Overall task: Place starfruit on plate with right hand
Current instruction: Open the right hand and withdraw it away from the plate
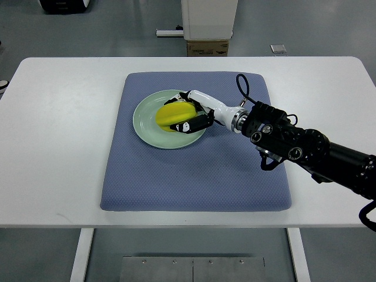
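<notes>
A yellow starfruit (170, 114) lies on the pale green plate (144, 120), toward the plate's right half. My right hand (191, 111) reaches in from the right over the plate, its white and black fingers curled around the starfruit's right side. The fruit rests against the plate surface while still held. The left arm does not show.
The plate sits on a blue-grey mat (194, 170) that covers the middle of the white table (53, 147). A cable loops up from the right wrist (241, 88). A white pillar with a cardboard base (207, 47) stands beyond the table's far edge.
</notes>
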You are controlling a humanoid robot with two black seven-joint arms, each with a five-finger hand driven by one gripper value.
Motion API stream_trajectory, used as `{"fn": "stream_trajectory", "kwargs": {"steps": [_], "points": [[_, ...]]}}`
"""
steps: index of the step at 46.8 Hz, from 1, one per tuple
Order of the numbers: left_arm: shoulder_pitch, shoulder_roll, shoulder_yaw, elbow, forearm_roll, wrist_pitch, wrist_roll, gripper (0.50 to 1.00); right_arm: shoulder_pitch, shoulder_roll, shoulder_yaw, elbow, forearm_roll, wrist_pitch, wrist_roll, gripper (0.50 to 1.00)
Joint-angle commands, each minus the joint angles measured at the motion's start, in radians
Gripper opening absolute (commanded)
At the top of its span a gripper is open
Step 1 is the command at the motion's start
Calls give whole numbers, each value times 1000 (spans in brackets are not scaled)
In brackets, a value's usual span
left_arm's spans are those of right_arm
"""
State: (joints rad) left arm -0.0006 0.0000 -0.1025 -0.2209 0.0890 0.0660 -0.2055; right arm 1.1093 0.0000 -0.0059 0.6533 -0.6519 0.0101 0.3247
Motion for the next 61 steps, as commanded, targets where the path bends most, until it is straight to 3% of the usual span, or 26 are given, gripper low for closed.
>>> {"fn": "stream_trajectory", "kwargs": {"steps": [1, 3, 5, 23, 41, 52, 61], "points": [[1, 0, 0, 0, 0, 0, 0, 1000, 1, 0, 1, -1, 0, -2, -6, 762], [-1, 0, 1, 0, 0, 0, 0, 1000, 1, 0, 1, -1, 0, -4, -7, 913], [-1, 0, 0, 0, 0, 0, 0, 1000, 1, 0, 1, -1, 0, -4, -9, 991], [-1, 0, 1, 0, 0, 0, 0, 1000, 7, 0, 29, -15, 1, -4, -10, 1000], [-1, 0, 1, 0, 0, 0, 0, 1000, -43, 0, 337, -57, 72, -4, -72, 998], [1, 0, 0, 0, 0, 0, 0, 1000, -46, 0, 428, -179, 245, -9, -82, 998], [-1, 0, 1, 0, 0, 0, 0, 1000, -91, 0, 547, -195, 259, -9, -101, 1000]]}}
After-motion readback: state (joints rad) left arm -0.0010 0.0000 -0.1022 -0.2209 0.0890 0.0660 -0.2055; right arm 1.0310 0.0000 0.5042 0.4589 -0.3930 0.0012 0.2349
